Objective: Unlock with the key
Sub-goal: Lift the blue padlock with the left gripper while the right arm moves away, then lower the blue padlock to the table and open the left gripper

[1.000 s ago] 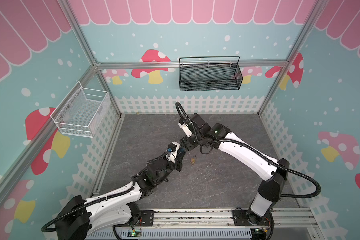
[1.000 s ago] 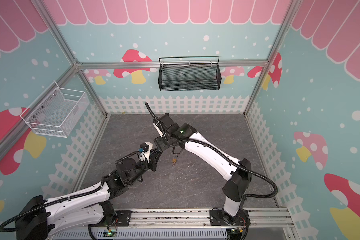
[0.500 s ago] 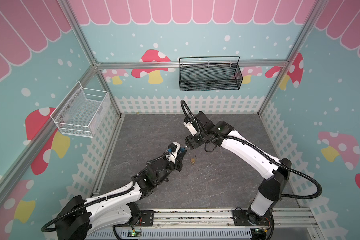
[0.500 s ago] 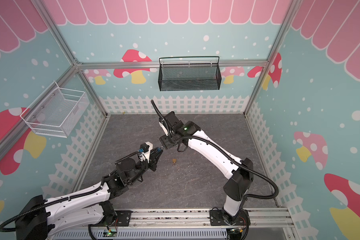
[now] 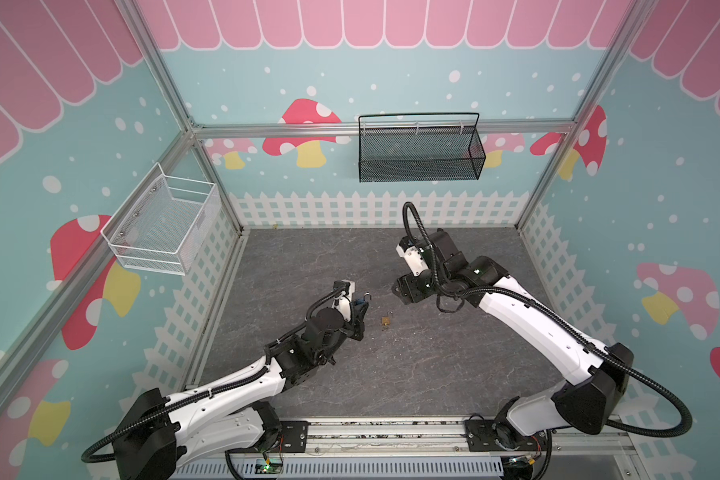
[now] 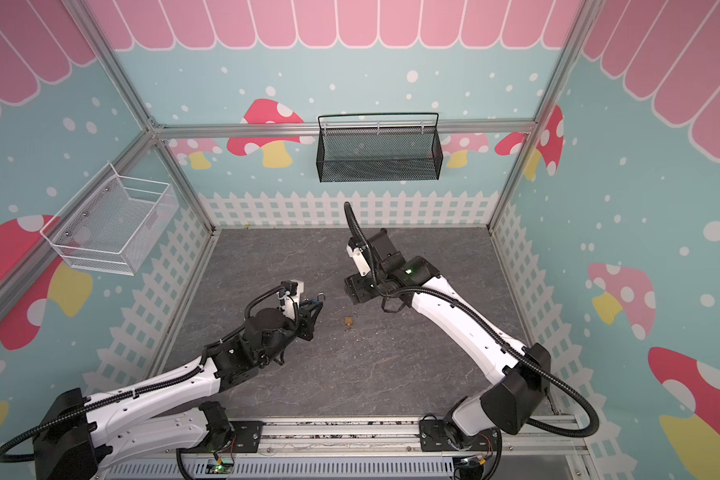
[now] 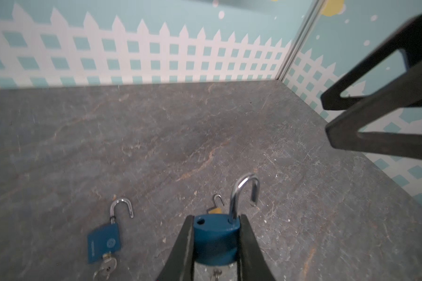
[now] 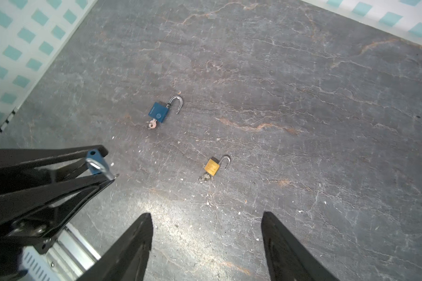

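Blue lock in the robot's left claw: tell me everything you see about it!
The blue padlock has a blue body, metal by its look, and a shiny silver shackle. The shackle is open: one leg sits in the body, the other is clear of its empty hole. The left gripper pinches the body from both sides, above the grey table, shackle sticking out front. Something silvery, maybe its key, shows behind.
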Available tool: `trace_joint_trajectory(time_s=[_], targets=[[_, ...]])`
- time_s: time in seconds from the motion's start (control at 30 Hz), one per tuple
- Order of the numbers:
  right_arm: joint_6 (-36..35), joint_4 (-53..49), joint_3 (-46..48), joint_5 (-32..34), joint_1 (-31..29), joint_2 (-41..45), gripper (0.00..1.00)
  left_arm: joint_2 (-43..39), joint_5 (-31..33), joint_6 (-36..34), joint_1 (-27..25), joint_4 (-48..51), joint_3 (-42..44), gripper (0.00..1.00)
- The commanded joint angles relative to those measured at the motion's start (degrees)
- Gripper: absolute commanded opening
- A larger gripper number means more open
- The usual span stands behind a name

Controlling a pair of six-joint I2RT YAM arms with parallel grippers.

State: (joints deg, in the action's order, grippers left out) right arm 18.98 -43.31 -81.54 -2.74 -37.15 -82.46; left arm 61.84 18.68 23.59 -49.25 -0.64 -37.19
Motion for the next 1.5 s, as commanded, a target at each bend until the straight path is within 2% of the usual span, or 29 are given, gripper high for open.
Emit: trace_joint_trajectory(time_s=[0.0,0.13,0.3,0.53,0.77,0.87,1.03,1.1,1.17,1.3,1.37,1.43,1.47], targets=[[3.49,8.51,8.43,0.73,3.03,3.89,0.74,4.35,-1.83,17.25,0.03,21.7,-4.71,0.0],[6.45,17.27,19.72,2.42,8.67,8.95,0.8,11.89,-8.32,22.62,-0.23,29.94,-7.91,0.0],[9.09,27.11,29.38,-1.87,15.17,13.75,0.82,20.55,-7.62,23.1,-0.06,33.56,-12.12,0.0],[7.84,29.56,32.64,-3.34,18.63,13.46,0.82,32.94,-9.32,22.9,1.75,34.7,-18.8,0.0],[7.4,31.69,34.17,-5.74,21.01,13.55,0.82,36.56,-10.69,23.08,2.76,35.29,-19.15,0.0],[7.13,31.9,34.08,-6.13,21.56,12.73,0.82,36.99,-10.55,22.92,2.93,36.02,-19.37,0.12],[6.79,33.33,34.53,-4.83,22.07,12.65,0.82,35.5,-10.26,22.64,3.32,36.33,-19.37,0.42],[6.36,33.68,34.44,-3.16,22.5,12.88,0.83,33.72,-10.09,22.6,3.76,36.27,-19.57,0.47],[6.07,34.01,34.04,0.56,23.3,13.44,0.84,31.0,-9.98,21.76,4.45,36.26,-20.15,0.56],[6.32,37.44,35.16,12.86,26.48,14.75,0.91,22.57,-6.97,18.73,8.4,36.67,-22.02,0.75],[6.21,42.09,38.23,18.18,29.25,15.83,0.98,17.03,-2.77,16.77,12.34,36.32,-21.78,0.88],[5.01,49.15,43.44,23.61,31.7,17.39,0.98,11.31,4.27,13.52,18.42,34.17,-19.63,0.98],[4.29,52.41,45.77,25.72,32.47,17.94,0.98,9.07,7.84,11.97,21.18,33.18,-18.04,0.99]])
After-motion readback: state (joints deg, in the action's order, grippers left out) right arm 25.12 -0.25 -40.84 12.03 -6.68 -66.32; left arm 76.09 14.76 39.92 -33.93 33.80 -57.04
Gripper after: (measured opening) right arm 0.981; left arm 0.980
